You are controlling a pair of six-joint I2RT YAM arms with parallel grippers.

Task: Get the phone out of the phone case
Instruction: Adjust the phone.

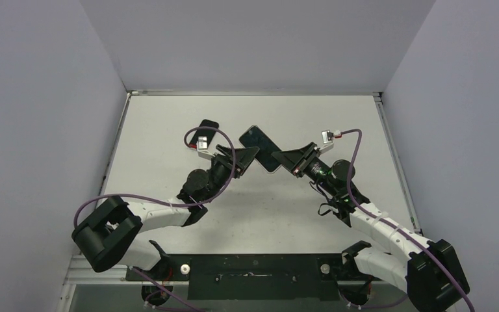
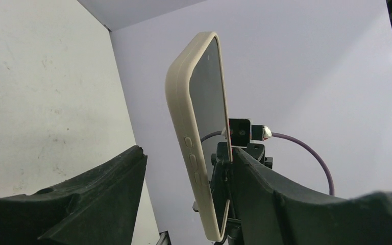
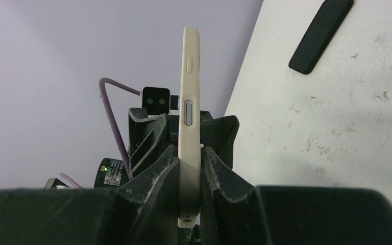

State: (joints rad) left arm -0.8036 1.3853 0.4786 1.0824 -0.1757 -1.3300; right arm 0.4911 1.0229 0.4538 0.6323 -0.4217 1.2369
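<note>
A phone (image 1: 260,148), its dark screen visible from overhead and seated in a beige phone case (image 2: 184,127), hangs in the air between two robot arms. The right tool (image 3: 189,153) is clamped on one end of the phone case. It presses a finger (image 3: 219,173) to each broad face, so the case stands edge-on in the right wrist view with its side buttons showing. The left tool (image 2: 189,153) reaches in from the opposite side of the phone case and straddles it with jaws apart. One of its fingers (image 2: 107,189) stands clear of the case's back. The other lies close by the screen side, and whether it touches cannot be told. Below the phone case spreads the pale, scuffed counter (image 1: 169,123), which the case does not touch. A black slab (image 1: 206,125) lies flat on the counter, beyond and to the left of the phone case. A purple cable (image 1: 357,146) loops up from the right arm, to the right of the phone case, and plain grey walls (image 1: 39,97) stand well back from the case on three sides.
</note>
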